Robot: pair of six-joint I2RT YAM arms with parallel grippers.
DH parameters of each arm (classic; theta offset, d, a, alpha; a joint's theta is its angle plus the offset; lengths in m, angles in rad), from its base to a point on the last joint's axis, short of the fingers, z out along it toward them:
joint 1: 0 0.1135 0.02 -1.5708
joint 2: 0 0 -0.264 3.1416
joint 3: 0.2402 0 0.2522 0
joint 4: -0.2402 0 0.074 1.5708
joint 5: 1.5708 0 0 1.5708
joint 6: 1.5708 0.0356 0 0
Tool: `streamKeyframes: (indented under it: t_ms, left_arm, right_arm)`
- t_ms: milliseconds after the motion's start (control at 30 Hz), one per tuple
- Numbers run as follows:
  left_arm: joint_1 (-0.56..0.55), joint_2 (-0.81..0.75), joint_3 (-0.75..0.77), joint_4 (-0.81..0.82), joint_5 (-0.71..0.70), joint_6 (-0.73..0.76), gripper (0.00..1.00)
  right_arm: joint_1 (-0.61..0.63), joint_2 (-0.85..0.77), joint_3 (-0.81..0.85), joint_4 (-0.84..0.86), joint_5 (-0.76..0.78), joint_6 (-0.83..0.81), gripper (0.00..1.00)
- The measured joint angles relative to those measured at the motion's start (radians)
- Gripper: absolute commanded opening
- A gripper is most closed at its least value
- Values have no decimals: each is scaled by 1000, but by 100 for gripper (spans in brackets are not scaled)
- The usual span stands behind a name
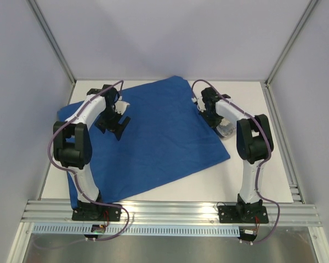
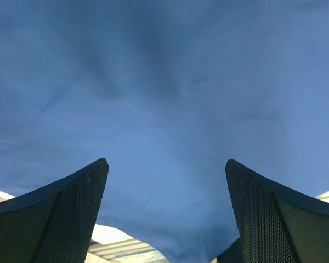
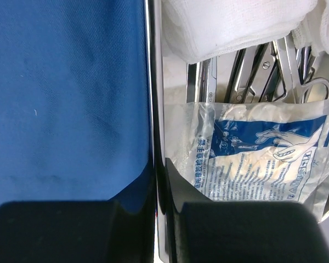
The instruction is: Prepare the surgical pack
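The royal-blue drape (image 1: 153, 137) is spread flat over the middle of the table (image 1: 252, 181), with one corner reaching toward the far edge. The left fingers (image 2: 71, 213) are held wide apart just above its far-left part, with nothing between them. The right fingers (image 3: 98, 230) are closed on the rim of the steel tray (image 3: 174, 93), which is set just beside the drape's right edge. Gauze (image 3: 236, 24), silver instruments (image 3: 274, 76) and a glove packet (image 3: 263, 153) are seen lying in it.

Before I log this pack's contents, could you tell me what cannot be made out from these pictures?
Steel tray: top view, mostly under the right arm.
Instruments: right wrist view, covered by gauze and glove packet; count unclear.
Drape: left wrist view, most edges cut off by the frame.
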Motion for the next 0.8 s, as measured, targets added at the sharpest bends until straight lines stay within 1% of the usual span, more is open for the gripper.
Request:
streamKeyframes:
  t_ms: [267, 533, 800]
  left_arm:
    - [27, 60, -57, 79, -98, -6, 95]
    - [27, 60, -83, 105, -108, -6, 95]
    - [27, 60, -84, 121, -108, -5, 95]
  right_arm:
    - [23, 0, 21, -9, 56, 50, 1]
    - [8, 6, 73, -10, 86, 86, 0]
    - [-9, 6, 75, 49, 130, 84, 0]
